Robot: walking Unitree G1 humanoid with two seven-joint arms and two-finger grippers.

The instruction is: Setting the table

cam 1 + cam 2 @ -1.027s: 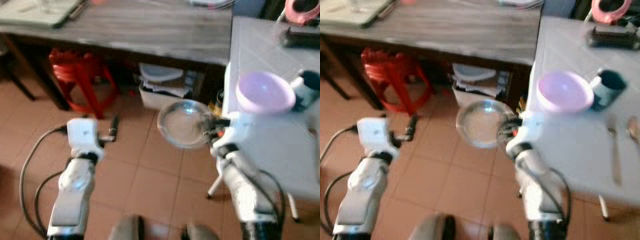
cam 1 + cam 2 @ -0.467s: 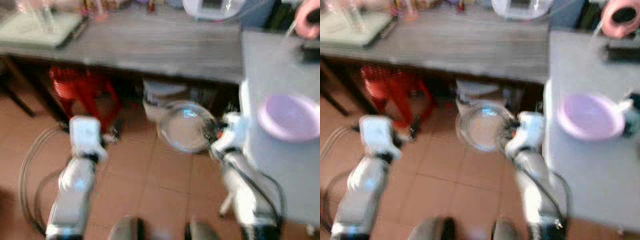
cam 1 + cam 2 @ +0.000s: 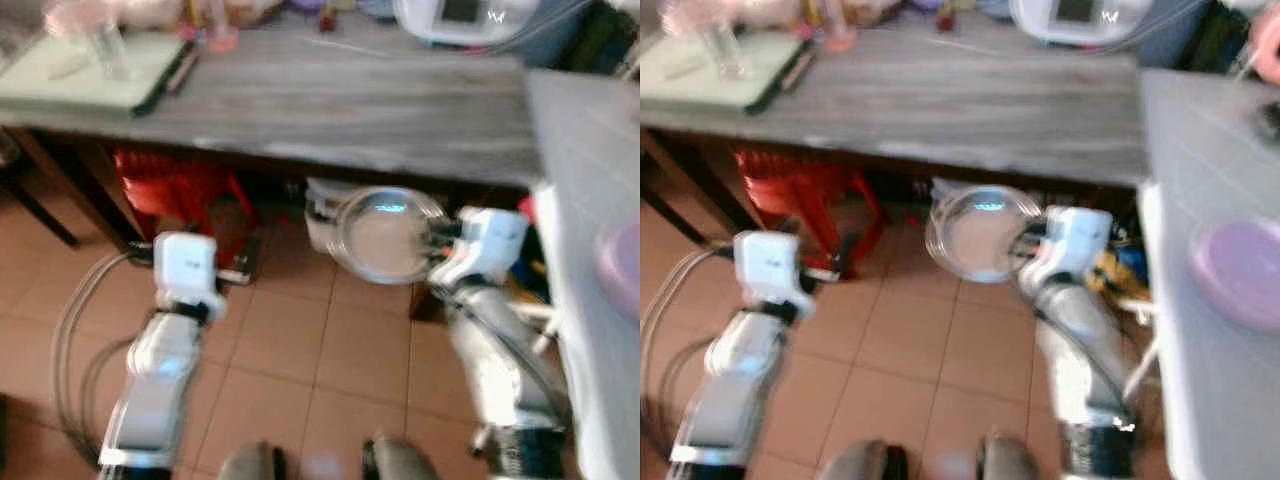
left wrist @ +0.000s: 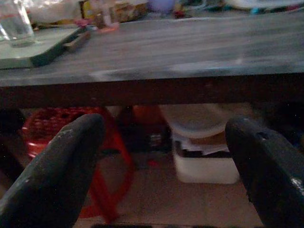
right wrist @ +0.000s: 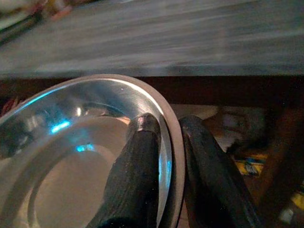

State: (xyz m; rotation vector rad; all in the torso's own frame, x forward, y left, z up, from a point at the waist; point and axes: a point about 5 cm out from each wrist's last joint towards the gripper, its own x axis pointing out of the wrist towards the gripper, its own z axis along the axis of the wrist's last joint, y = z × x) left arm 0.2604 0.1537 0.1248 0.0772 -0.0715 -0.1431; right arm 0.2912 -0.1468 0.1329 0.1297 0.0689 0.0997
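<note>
Plate (image 3: pixel 383 235): steel, pinched at its rim by right gripper (image 5: pixel 168 142).
Left gripper (image 4: pixel 161 156): spread, empty.
Advice: keep plate level while carrying to wooden table (image 3: pixel 360 105).

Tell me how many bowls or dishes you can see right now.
2: a steel plate pinched at its rim by the right gripper, and a purple bowl on the white table. Others may be hidden.

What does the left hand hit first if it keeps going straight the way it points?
Probably the dark front edge of the wooden table: the open left hand aims just beneath it, toward the white bin. Depth is unclear.
</note>
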